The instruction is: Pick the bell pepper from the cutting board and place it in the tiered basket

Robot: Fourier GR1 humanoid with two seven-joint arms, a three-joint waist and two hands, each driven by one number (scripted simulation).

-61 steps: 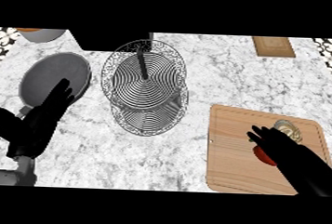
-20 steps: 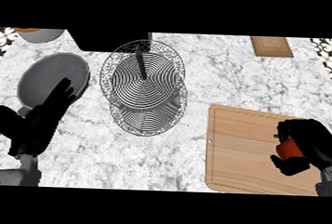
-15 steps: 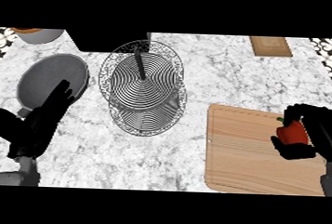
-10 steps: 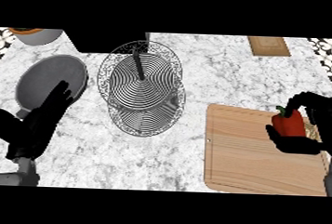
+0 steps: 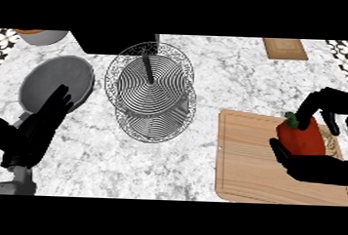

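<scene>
The right hand is now clenched round the bell pepper, thumb on the near side and fingers curled over the far side by the green stem; a few seconds ago the same hand lay flat and open over the pepper, so the grasp has only just been made. The pepper also shows larger and more fully than half a second ago, which suggests it is rising out of the hand's earlier low position; whether it has fully cleared the cutting board beneath the hand is hard to tell from this steep view. The pick looks done or nearly done; the carry has not begun.

The tiered basket stands well to the left of the holding hand and a little beyond it, across bare marble desk; the next move probably calls for a sideways sweep with enough height to come over the wire rim and clear the centre post.

The left hand rests open, fingers up, far across the desk from the right hand, overlapping the near edge of a grey frying pan; it has not shifted.
</scene>
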